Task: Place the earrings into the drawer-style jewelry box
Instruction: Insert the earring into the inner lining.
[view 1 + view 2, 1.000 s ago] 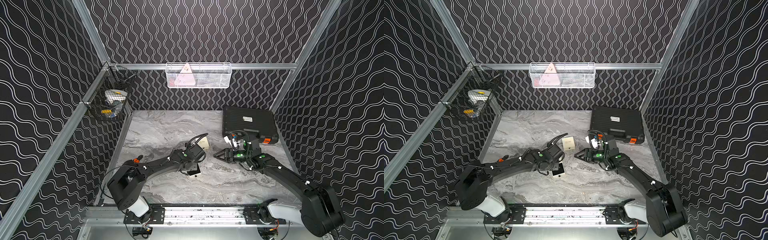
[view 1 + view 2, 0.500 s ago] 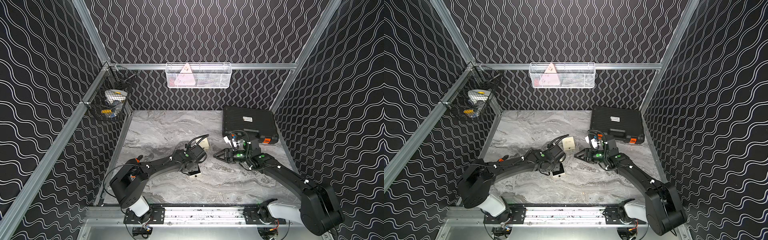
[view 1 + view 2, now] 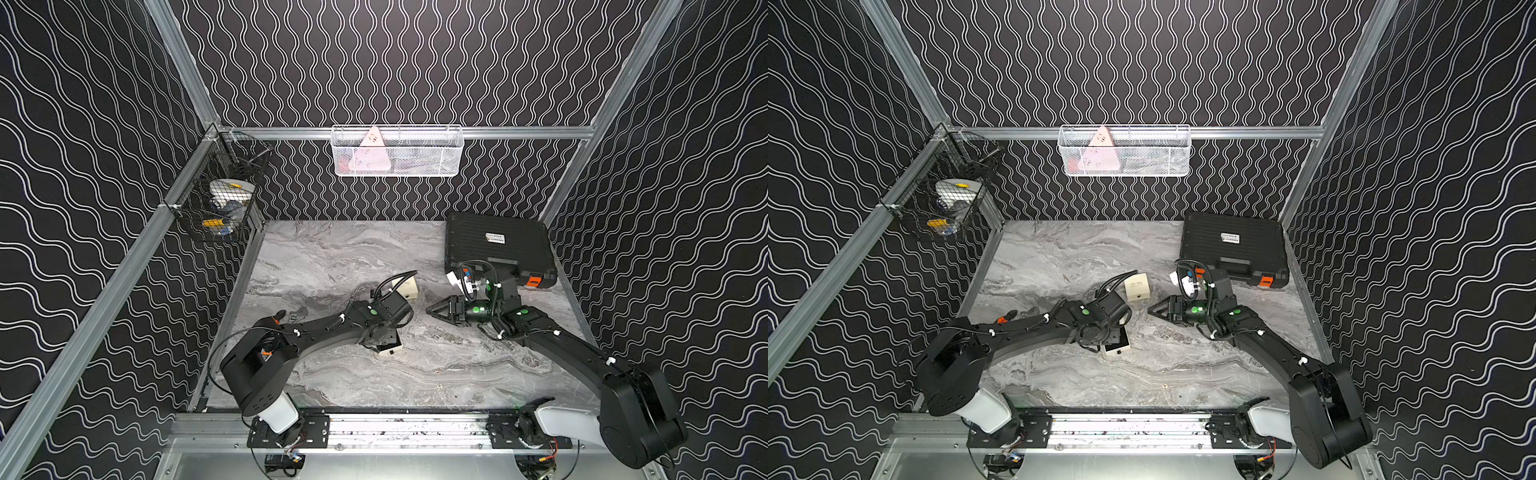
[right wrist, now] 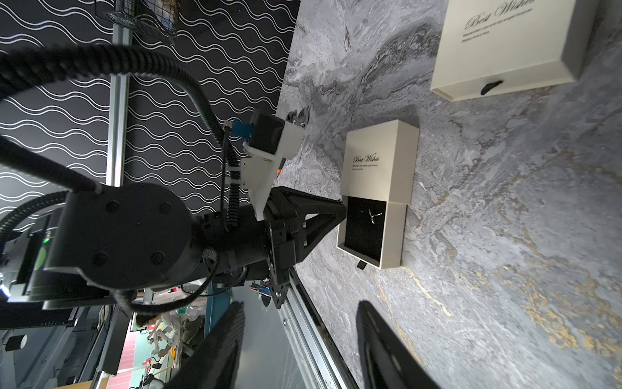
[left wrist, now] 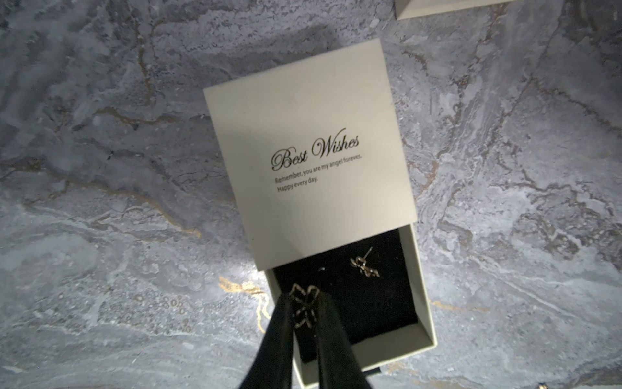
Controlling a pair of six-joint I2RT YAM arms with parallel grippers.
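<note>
The cream jewelry box [image 5: 309, 151] lies on the marble table with its black-lined drawer [image 5: 380, 310] pulled out. My left gripper [image 5: 305, 298] hangs over the drawer's near corner, shut on one gold earring [image 5: 303, 316] pinched between its fingertips. A second earring [image 5: 363, 266] lies on the drawer's lining, and it also shows in the right wrist view as that earring [image 4: 372, 215]. In both top views the left wrist covers most of the box [image 3: 390, 352] [image 3: 1118, 348]. My right gripper [image 3: 432, 311] [image 4: 299, 323] stands open and empty to the right of the box.
A second, closed cream box [image 3: 406, 287] [image 3: 1137, 286] sits just behind the left wrist. A black case [image 3: 498, 245] occupies the back right corner. A small tool [image 3: 291, 316] lies at the left edge. Wire baskets [image 3: 397, 151] hang on the walls.
The left arm's posture has shifted slightly above the box. The right arm has stayed still, and neither gripper has changed its opening.
</note>
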